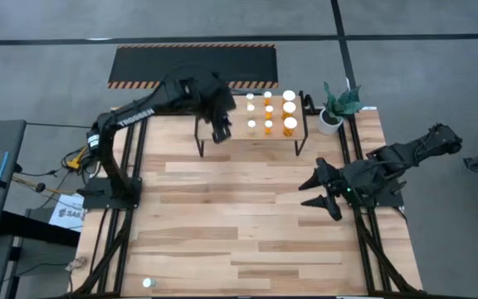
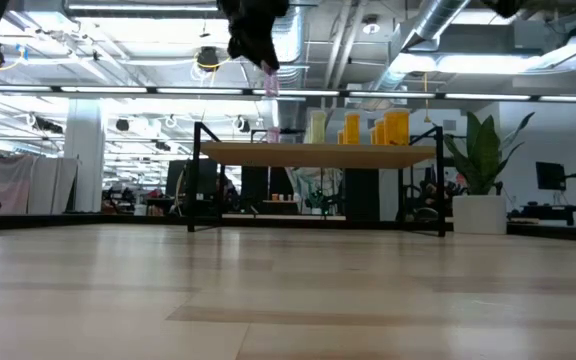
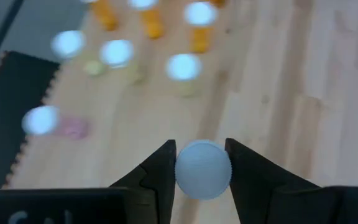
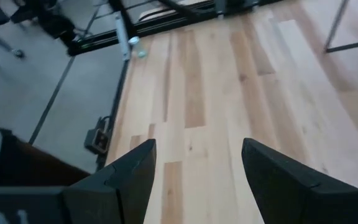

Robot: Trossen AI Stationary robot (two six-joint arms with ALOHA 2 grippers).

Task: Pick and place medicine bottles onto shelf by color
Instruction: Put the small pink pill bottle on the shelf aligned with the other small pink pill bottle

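The shelf (image 1: pixel 222 145) stands at the table's far side, its light wood top (image 2: pixel 318 152) on black legs. Several white-capped bottles (image 1: pixel 269 112) stand on it: orange ones (image 2: pixel 396 125) and greenish ones (image 2: pixel 316 127) from the middle rightward, and a pinkish one (image 2: pixel 271 133) on its left half. My left gripper (image 1: pixel 221 131) hovers over the shelf's left part, shut on a pinkish bottle (image 2: pixel 270 82). My right gripper (image 1: pixel 318 193) is open and empty over the table's right side; the right wrist view shows its spread fingers (image 4: pixel 194 180) over bare planks. My left gripper pinches the bottle's round white cap (image 3: pixel 202 169) between its two fingers, one on each side. The fingers come from above, pointing down. The bottle hangs upright below the fingers (image 2: pixel 268 68), lifted clear of the shelf top.
A white pot with a green plant (image 1: pixel 332 116) stands just right of the shelf. A black mat with striped edges (image 1: pixel 193 65) lies on the floor beyond the table. A small pale object (image 1: pixel 147 283) sits near the table's near left corner. Bare planks lie in front of the shelf.
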